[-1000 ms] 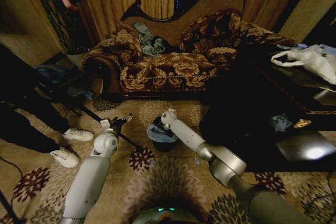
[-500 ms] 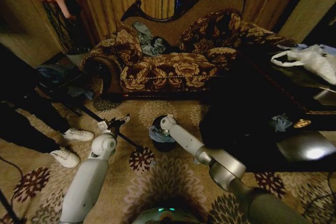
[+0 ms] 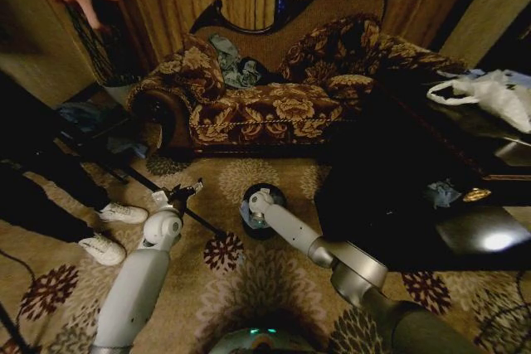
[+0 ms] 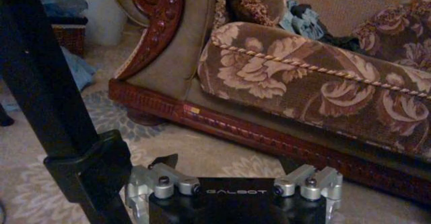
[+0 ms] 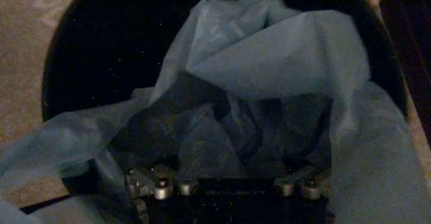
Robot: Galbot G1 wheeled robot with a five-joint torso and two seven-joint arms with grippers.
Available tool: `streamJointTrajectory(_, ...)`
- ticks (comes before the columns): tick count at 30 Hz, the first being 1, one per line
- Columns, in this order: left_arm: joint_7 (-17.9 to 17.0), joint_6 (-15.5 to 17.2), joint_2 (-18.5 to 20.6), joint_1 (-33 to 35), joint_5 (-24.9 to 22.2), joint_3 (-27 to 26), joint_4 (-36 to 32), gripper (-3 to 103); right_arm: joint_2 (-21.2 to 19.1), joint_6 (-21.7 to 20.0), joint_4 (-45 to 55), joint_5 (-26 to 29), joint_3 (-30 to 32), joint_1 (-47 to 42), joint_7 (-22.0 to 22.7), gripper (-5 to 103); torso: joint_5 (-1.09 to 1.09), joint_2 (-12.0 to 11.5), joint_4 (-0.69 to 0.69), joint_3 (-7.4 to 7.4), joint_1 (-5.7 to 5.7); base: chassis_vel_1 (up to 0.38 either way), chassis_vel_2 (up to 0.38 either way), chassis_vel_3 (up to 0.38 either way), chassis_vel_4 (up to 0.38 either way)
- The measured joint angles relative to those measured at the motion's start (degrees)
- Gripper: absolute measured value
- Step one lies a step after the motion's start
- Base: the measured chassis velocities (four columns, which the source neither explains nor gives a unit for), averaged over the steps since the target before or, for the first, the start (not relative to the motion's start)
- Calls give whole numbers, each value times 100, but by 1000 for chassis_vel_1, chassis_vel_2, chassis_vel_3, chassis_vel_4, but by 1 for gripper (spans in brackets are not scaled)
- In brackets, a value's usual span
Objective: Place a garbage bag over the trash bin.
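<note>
the garbage bag (image 3: pixel 251 215) sits bunched in the mouth of the trash bin (image 3: pixel 264 207) on the carpet before the sofa (image 3: pixel 274 89); from the head view the right gripper (image 3: pixel 256 202) has sunk lower over the rim than a second ago, so the film is likely being pushed inside. the left gripper (image 3: pixel 184 194) waits beside a black pole (image 4: pixel 54 103), spread wide, holding nothing. at the right wrist, crumpled film (image 5: pixel 269 82) fills the bin (image 5: pixel 74 57); that pincer is open.
</note>
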Motion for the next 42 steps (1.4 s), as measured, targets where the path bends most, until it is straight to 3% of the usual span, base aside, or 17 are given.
streamJointTrajectory(10,50,-48,60,109,-35,-45,30,100,-1,116,378,-209,566,98,-77,100,-2,0,-1,0,0,0,0,0,0)
streamJointTrajectory(16,47,-63,49,68,-40,-16,41,100,0,187,900,-349,477,50,-33,100,-2,0,2,1,0,0,0,0,0)
streamJointTrajectory(26,-68,-77,14,-228,-302,187,-32,100,-27,525,2208,-1106,144,-110,-528,100,0,0,3,0,0,0,0,0,0)
streamJointTrajectory(34,-77,-81,-71,-274,-446,414,-209,100,-594,782,3248,-1393,139,-50,-643,100,-1,0,3,0,0,0,0,0,0)
streamJointTrajectory(38,-201,84,-75,-400,-819,733,-395,100,-1259,967,3971,-1973,513,-151,-838,100,0,0,-1,0,0,0,0,0,0)
streamJointTrajectory(39,-201,84,-75,-400,-819,733,-395,100,-1259,967,3971,-1973,513,-151,-838,100,0,0,-1,0,0,0,0,0,0)
streamJointTrajectory(40,-242,155,-74,-402,-904,776,-468,100,-1390,1043,4052,-2216,632,-194,-984,100,1,0,0,1,0,0,0,0,0)
streamJointTrajectory(42,-295,351,-55,-457,-1033,970,-560,100,-1953,1515,4294,-2908,925,-408,-1750,100,2,0,2,0,0,0,0,0,0)
